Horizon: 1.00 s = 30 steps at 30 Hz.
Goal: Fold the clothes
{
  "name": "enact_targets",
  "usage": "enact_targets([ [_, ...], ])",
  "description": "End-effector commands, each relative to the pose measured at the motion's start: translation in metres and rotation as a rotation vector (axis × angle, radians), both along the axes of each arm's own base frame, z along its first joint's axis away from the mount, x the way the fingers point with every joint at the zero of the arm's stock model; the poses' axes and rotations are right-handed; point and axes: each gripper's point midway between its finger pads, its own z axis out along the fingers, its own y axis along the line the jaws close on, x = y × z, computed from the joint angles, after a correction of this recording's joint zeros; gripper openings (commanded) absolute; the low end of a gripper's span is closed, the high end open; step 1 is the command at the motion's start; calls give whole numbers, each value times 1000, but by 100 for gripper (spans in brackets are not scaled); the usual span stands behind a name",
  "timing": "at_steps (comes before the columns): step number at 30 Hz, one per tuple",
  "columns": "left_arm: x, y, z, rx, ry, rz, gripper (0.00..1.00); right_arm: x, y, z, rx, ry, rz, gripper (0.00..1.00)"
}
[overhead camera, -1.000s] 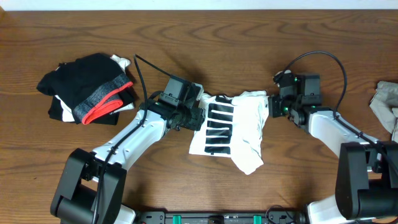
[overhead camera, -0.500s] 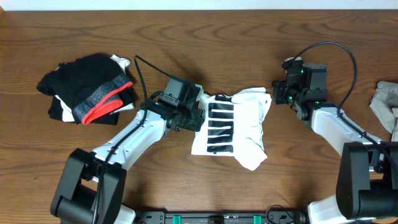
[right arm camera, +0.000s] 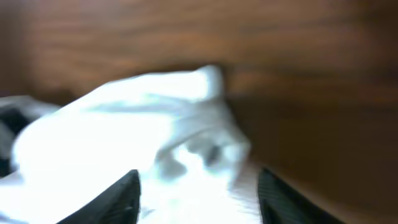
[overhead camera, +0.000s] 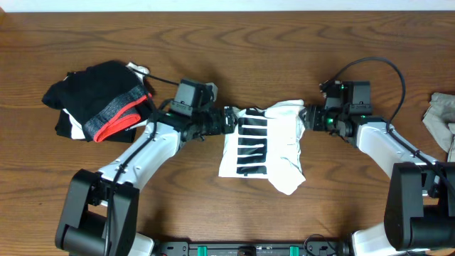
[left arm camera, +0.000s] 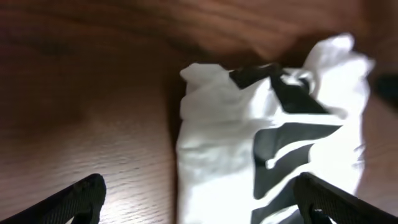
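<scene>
The left fingers (overhead camera: 227,121) are wide open and hold nothing. They sit between a pile of black clothes (overhead camera: 99,99) and the white T-shirt (overhead camera: 281,153). The white T-shirt lies bunched in the middle of the desk (overhead camera: 355,43), black stripes up. The right fingers (overhead camera: 307,117) are apart too, at its right edge. A grey cloth (overhead camera: 442,117) lies far right.

left arm (overhead camera: 153,146) and right arm (overhead camera: 378,142): white shell links, chunky black base joints (overhead camera: 89,217), black wrist blocks (overhead camera: 353,96). thin black cable (overhead camera: 371,62) loops off each wrist. green LEDs (overhead camera: 329,121) on right wrist. left gripper (left arm camera: 199,183), right gripper (right arm camera: 198,177): matte black fingers, rounded tips.
</scene>
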Motion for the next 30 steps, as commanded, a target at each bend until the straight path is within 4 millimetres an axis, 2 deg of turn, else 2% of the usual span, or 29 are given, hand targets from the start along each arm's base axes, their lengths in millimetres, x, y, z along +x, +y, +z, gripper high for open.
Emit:
enact_targets([
  [1, -14, -5, -4, -59, 107, 31, 98, -11, 32, 17, 208, 31, 97, 52],
  [4, -27, -1, -11, -50, 197, 75, 98, -13, 38, 21, 246, 28, 119, 48],
  [6, -29, -2, -10, -59, 202, 64, 98, -14, 44, 28, 287, 16, 151, 45],
  [7, -29, -3, -10, -60, 203, 64, 98, -14, 45, 30, 290, 15, 153, 37],
  [9, -29, -2, -10, -59, 203, 66, 98, -13, 43, 31, 273, 2, 152, 32],
  [11, -27, 0, -10, -62, 201, 73, 98, -8, 35, 32, 196, -25, 121, 33],
  [12, -25, 2, -9, -64, 198, 80, 94, -6, 33, 38, 167, -55, 124, 34],
  [15, -22, 5, 2, -108, 191, 84, 67, -3, 34, 66, 156, -118, 134, 33],
  [16, -22, 4, 6, -127, 190, 78, 55, -3, 33, 75, 154, -134, 134, 33],
  [18, -26, -1, 13, -159, 195, 59, 29, -3, 31, 97, 138, -160, 128, 28],
  [20, -34, -8, 16, -173, 204, 16, 15, -3, 29, 111, 105, -163, 116, 22],
  [23, -50, -15, 11, -110, 182, -92, 10, -6, 32, 120, 33, -161, 146, 20],
  [25, -56, -6, -3, 44, 145, -123, 10, -6, 37, 115, 0, -156, 151, 20],
  [27, -57, 6, -15, 206, 104, -133, 10, -5, 39, 104, -43, -130, 142, 19],
  [30, -65, -3, -17, 255, 66, -215, 11, -7, 49, 81, -63, -69, 157, 20],
])
